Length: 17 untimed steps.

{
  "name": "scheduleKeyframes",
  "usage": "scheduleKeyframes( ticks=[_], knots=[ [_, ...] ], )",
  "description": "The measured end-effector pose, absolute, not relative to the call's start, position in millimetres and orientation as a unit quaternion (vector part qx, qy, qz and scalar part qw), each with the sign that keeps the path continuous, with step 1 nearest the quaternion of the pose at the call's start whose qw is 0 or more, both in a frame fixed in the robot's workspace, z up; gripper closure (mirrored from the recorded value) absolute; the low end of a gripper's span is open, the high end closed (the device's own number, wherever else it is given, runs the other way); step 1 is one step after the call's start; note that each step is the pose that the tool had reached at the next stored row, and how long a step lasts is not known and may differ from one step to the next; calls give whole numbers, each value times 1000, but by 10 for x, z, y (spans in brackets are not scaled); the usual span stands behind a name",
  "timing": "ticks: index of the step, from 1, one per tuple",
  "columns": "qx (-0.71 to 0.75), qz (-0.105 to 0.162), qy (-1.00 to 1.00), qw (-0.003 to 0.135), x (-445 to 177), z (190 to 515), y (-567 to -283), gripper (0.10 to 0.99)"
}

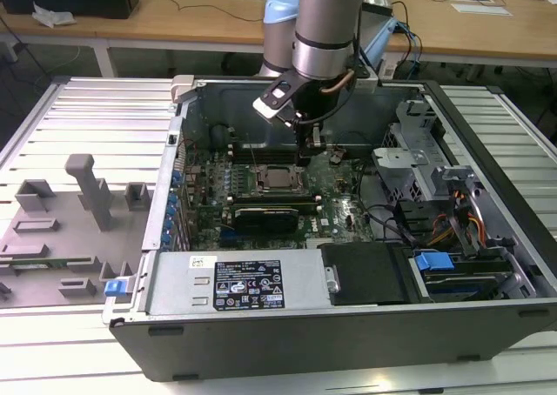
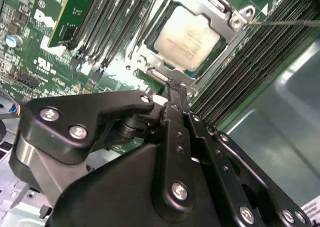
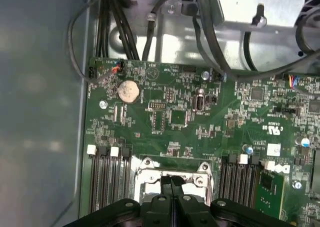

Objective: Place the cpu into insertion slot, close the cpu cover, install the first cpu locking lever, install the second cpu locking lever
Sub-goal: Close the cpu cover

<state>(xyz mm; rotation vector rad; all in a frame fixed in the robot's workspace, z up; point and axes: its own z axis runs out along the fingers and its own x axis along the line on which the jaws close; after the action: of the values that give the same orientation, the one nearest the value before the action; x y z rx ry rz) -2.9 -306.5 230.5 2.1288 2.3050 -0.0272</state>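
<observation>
The cpu (image 2: 187, 34), a pale metal square, lies flat in the insertion slot, whose contact field is hidden beneath it. The cpu cover (image 2: 227, 37), a silver frame, lies down around the chip. One thin wire locking lever (image 2: 290, 22) sticks out from the cover's corner across the memory slots. Another thin lever (image 2: 150, 24) runs along the opposite side. My gripper (image 2: 172, 89) is shut with nothing visible between its fingers, and its tip is at the socket's edge. In the exterior view the gripper (image 1: 309, 147) hangs just behind the cpu (image 1: 277, 179). In the first wrist view the fingertips (image 3: 171, 184) overlap the cover (image 3: 150, 176).
Black memory slots (image 2: 240, 67) flank the socket on both sides. The grey power supply box (image 1: 248, 282) fills the case front, and a drive cage (image 1: 418, 160) with cables stands on the exterior view's right. A grey fixture tray (image 1: 70, 230) lies outside the case.
</observation>
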Motion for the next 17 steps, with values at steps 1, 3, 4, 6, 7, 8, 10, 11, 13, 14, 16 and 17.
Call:
scheduleKeyframes(
  ticks=[1, 3, 4, 6, 7, 8, 10, 11, 13, 14, 16, 17],
  knots=[
    [679, -8, 734, 3, -53, 2298, -3065, 980],
    [679, -8, 734, 5, -99, 2287, -3065, 980],
    [680, -8, 734, 5, -114, 2283, -3065, 980],
    [680, -7, 733, 6, -148, 2277, -3065, 980],
    [680, -7, 733, 7, -178, 2271, -3065, 980],
    [680, -7, 733, 7, -207, 2266, -3065, 980],
    [681, -6, 732, 7, -244, 2259, -3065, 980],
    [681, -6, 732, 7, -264, 2257, -3065, 980],
    [683, -6, 730, 7, -304, 2250, -3065, 980],
    [685, -6, 728, 7, -327, 2245, -3065, 980],
    [689, -6, 725, 7, -374, 2237, -3065, 980],
    [689, -6, 724, 7, -402, 2233, -3065, 980]
  ],
)
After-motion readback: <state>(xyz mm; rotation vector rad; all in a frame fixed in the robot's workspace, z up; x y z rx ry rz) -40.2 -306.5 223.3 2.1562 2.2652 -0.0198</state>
